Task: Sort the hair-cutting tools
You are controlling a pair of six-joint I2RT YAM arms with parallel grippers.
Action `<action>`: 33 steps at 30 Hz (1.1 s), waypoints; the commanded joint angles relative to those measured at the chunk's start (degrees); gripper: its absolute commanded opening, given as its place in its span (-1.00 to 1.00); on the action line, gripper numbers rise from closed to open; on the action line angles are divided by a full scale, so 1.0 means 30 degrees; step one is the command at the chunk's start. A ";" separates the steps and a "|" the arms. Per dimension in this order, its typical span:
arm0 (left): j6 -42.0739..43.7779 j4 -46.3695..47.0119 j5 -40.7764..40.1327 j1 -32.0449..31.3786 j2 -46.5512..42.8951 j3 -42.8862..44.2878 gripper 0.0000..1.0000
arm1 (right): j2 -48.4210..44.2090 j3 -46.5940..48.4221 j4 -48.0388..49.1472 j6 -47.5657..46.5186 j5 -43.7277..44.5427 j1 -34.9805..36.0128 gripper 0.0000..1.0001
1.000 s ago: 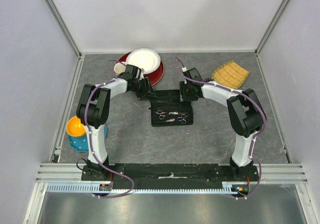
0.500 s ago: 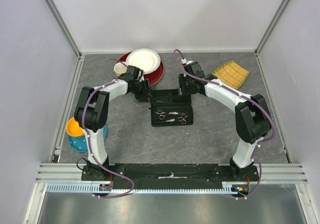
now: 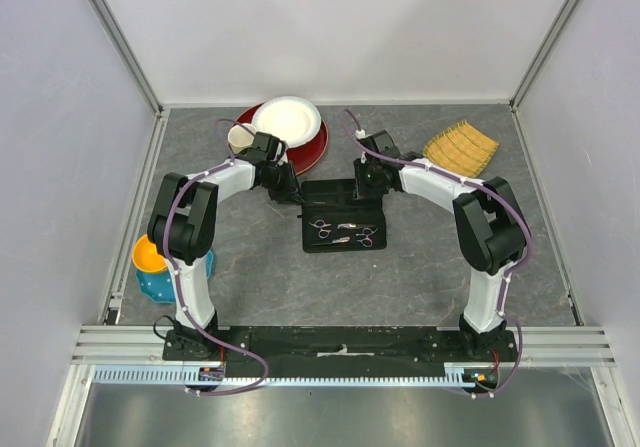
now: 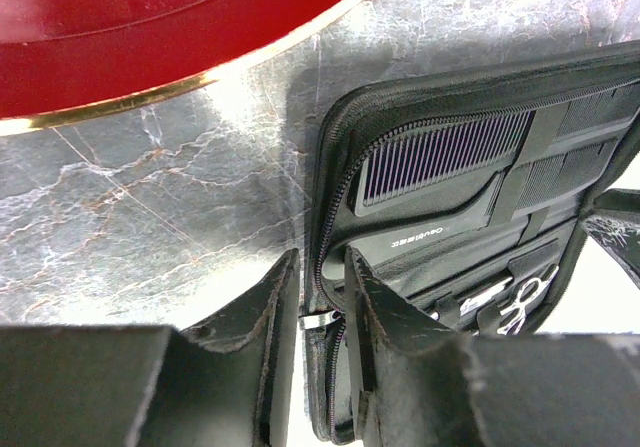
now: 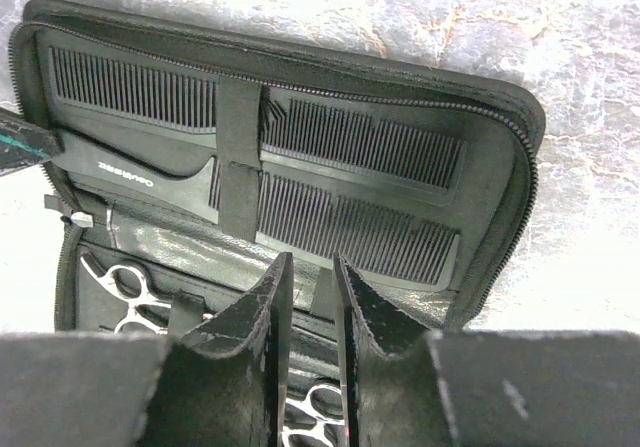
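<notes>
Both pincers have closed down since a second ago, and the right arm has drawn in toward the case's far flap.

Your left pincer (image 4: 319, 263) now sits with a narrow gap that straddles the zip edge of the open case (image 3: 312, 245). The zip pull shows between its fingers (image 4: 278, 312). You cannot tell from the wrist view whether they press the edge or only bracket it. Just ahead and to the right of this pincer, a comb (image 4: 440, 157) lies strapped into the flap. Scissors (image 4: 520, 302) show further right, low in the case. The red plate (image 4: 150, 27) lies ahead and to the left of it, apart from the case.

Your right pincer (image 5: 311, 262) is just as narrow and hangs over the case's inner fold. Whether it pinches the lining is not clear. Two combs lie directly ahead of it under one strap, the handled one (image 5: 130, 92) nearer and the other (image 5: 360, 142) farther. Ring handles of the scissors (image 5: 120, 282) show below and left of its fingers.

From above, the left pincer (image 3: 297, 195) and the right pincer (image 3: 362, 189) flank the flap. The scissors (image 3: 322, 229) lie in the case's near half, on the desk (image 3: 250, 277).
</notes>
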 commanded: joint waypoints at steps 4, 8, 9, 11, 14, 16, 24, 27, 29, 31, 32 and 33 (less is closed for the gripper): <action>0.0756 0.0334 0.0588 -0.0357 0.0298 0.0089 -0.46 | 0.0402 -0.0394 -0.0218 0.0977 0.1268 -0.0056 -0.46; 0.0990 0.0421 0.0588 -0.0651 0.0532 0.0060 -0.46 | 0.0490 -0.0424 -0.0892 0.1153 0.1562 -0.0202 -0.47; 0.1020 0.0451 0.0588 -0.0738 0.0533 0.0031 -0.46 | 0.0549 -0.0482 -0.1009 0.1183 0.1968 -0.0232 -0.48; 0.1165 0.0393 0.0529 -0.0739 0.0592 0.0089 -0.46 | 0.0520 -0.0541 -0.1273 0.1270 0.2264 -0.0290 -0.48; 0.1254 0.0392 0.0500 -0.0768 0.0650 0.0060 -0.46 | 0.0345 -0.0630 -0.1332 0.1387 0.2586 -0.0437 -0.49; 0.1487 0.0422 0.0616 -0.0797 0.0679 0.0147 -0.46 | 0.0228 -0.0513 -0.1390 0.1446 0.2849 -0.0495 -0.49; 0.2513 0.0304 0.1232 -0.1412 0.1148 0.0850 -0.40 | 0.0082 0.0483 -0.2064 0.1535 0.3466 -0.0584 -0.44; 0.2952 0.0246 0.0970 -0.1471 0.0799 0.0850 -0.30 | -0.0153 0.1010 -0.2036 0.1535 0.3905 -0.0613 -0.30; 0.3304 0.0013 0.0358 -0.1413 0.0447 0.1054 -0.20 | -0.0329 0.1739 -0.2065 0.1418 0.4255 -0.0612 -0.18; 0.3509 -0.0426 -0.0113 -0.1413 -0.0137 0.1260 0.00 | -0.0418 0.2210 -0.2065 0.1388 0.4433 -0.0671 -0.05; 0.3568 -0.0515 -0.0579 -0.1384 -0.0373 0.1435 0.05 | -0.0389 0.2648 -0.2036 0.1388 0.4462 -0.0700 -0.01; 0.3569 -0.0748 -0.0816 -0.1354 -0.0607 0.1495 0.16 | -0.0272 0.2884 -0.2035 0.1388 0.4463 -0.0759 0.01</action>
